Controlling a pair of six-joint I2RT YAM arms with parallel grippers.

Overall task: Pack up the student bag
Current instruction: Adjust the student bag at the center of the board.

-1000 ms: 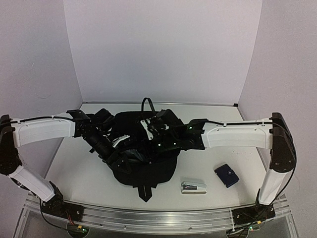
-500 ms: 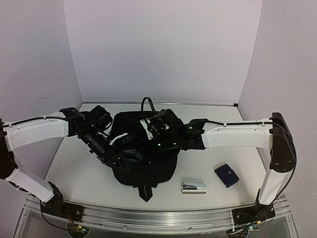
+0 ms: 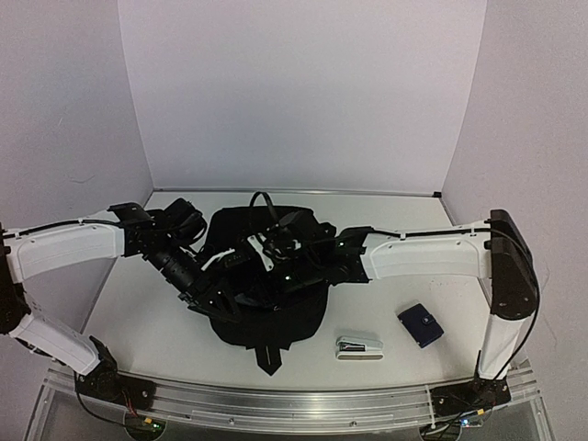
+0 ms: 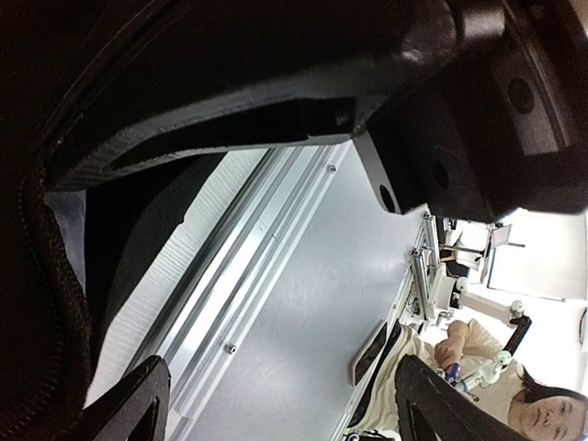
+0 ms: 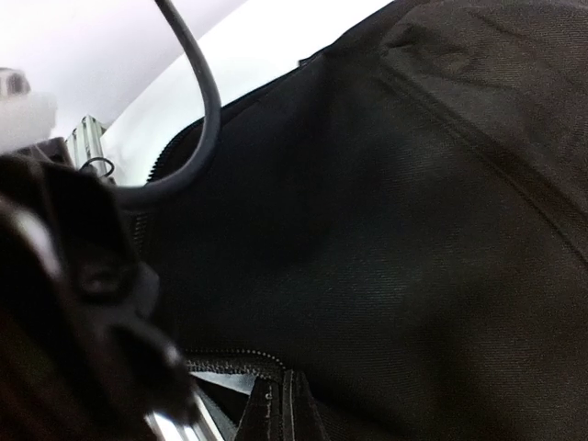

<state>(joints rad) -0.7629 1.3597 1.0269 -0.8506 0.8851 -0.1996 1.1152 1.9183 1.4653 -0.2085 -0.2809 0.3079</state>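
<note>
The student bag (image 3: 272,310), a large black soft backpack, lies in the middle of the table with its carry loop (image 3: 260,200) at the far end. My left gripper (image 3: 219,301) is at the bag's left side; in the left wrist view (image 4: 289,404) it is open, with black bag fabric (image 4: 55,303) beside it and nothing between the fingers. My right gripper (image 3: 264,251) is over the bag's top. In the right wrist view (image 5: 287,409) its fingers are pressed together at the zipper edge (image 5: 230,358) of the bag (image 5: 413,230).
A grey-and-white stapler (image 3: 358,345) and a dark blue flat case (image 3: 420,325) lie on the table right of the bag. The metal rail (image 3: 276,400) runs along the near edge. White walls enclose the back and sides.
My right gripper has moved left over the bag's top, and the carry loop shifted left with it. My left gripper has moved up along the bag's left side.
</note>
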